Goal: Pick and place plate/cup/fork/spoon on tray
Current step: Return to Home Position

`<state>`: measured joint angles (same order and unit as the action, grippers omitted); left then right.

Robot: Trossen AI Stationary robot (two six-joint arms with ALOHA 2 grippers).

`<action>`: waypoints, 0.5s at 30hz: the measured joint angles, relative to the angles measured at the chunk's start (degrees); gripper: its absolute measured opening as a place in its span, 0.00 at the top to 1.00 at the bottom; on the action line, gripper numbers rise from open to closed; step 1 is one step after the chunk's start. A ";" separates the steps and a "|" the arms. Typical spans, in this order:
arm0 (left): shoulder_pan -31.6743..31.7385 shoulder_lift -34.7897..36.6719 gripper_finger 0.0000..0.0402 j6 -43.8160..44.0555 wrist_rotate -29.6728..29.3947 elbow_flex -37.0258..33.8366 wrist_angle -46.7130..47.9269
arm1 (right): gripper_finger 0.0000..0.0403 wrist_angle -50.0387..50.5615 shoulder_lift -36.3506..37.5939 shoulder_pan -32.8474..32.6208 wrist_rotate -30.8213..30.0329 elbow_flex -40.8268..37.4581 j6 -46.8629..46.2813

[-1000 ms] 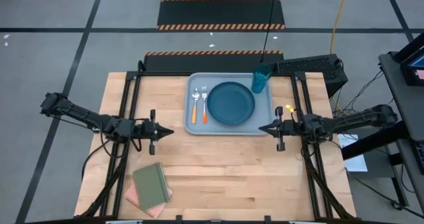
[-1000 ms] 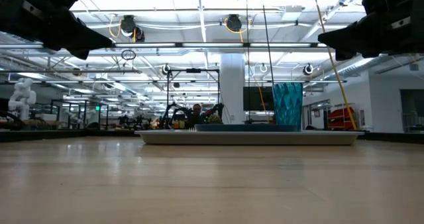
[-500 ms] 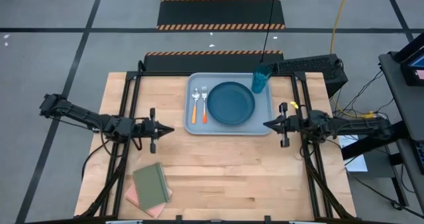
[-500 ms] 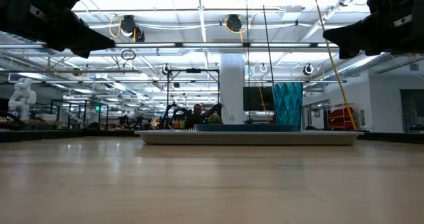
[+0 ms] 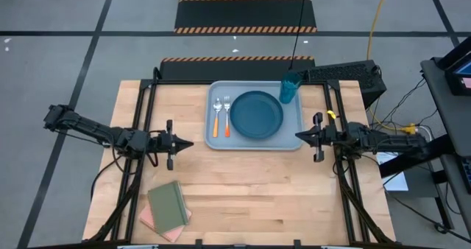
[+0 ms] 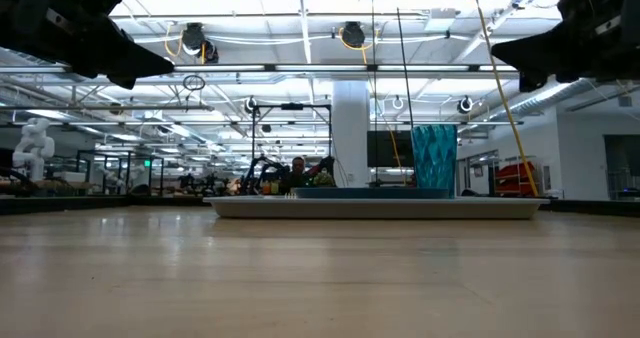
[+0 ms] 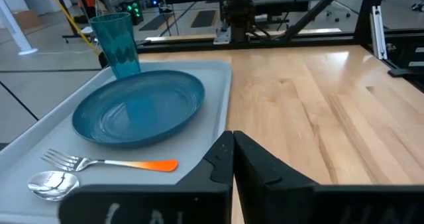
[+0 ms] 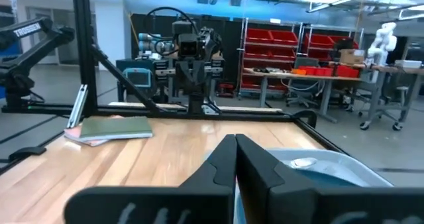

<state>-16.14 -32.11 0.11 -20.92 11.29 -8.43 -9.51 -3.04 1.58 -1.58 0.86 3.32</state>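
The grey-blue tray (image 5: pixel 294 135) lies at the table's far middle. On it rest the teal-blue plate (image 5: pixel 256 115), the teal-green cup (image 5: pixel 289 88) upright at its far right corner, and the fork (image 5: pixel 227 116) and spoon (image 5: pixel 216 116) side by side left of the plate. The left wrist view shows the plate (image 7: pixel 138 108), cup (image 7: pixel 119 44), fork (image 7: pixel 109 163) and spoon (image 7: pixel 53 183). My left gripper (image 5: pixel 190 144) is shut and empty, left of the tray. My right gripper (image 5: pixel 297 136) is shut and empty at the tray's right rim.
A green notebook (image 5: pixel 168 205) lies on a pink one near the table's front left; it also shows in the right wrist view (image 8: pixel 112 128). Bare wood spans the table's near half. Black frame rails run along the left and right sides.
My right gripper has drawn back toward the table's right edge and slightly toward the far edge, still shut. My left arm has kept still.
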 joint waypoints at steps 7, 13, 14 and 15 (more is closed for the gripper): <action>0.00 -0.01 0.96 0.03 0.03 0.02 0.05 | 1.00 7.30 2.85 0.00 -0.02 0.00 -3.16; 0.00 -0.01 0.97 0.16 0.01 0.02 -0.13 | 1.00 8.15 2.86 -0.07 2.67 0.00 -4.03; 0.00 -0.01 0.98 0.14 0.01 0.02 -0.09 | 1.00 8.15 2.90 -0.07 2.92 0.00 -3.70; 0.00 -0.01 0.99 0.06 0.01 0.02 -0.08 | 1.00 8.15 2.88 -0.07 2.92 0.00 -3.46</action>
<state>-16.14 -32.12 0.17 -20.91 11.31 -8.51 -1.36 -0.17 1.52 1.34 0.86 -0.14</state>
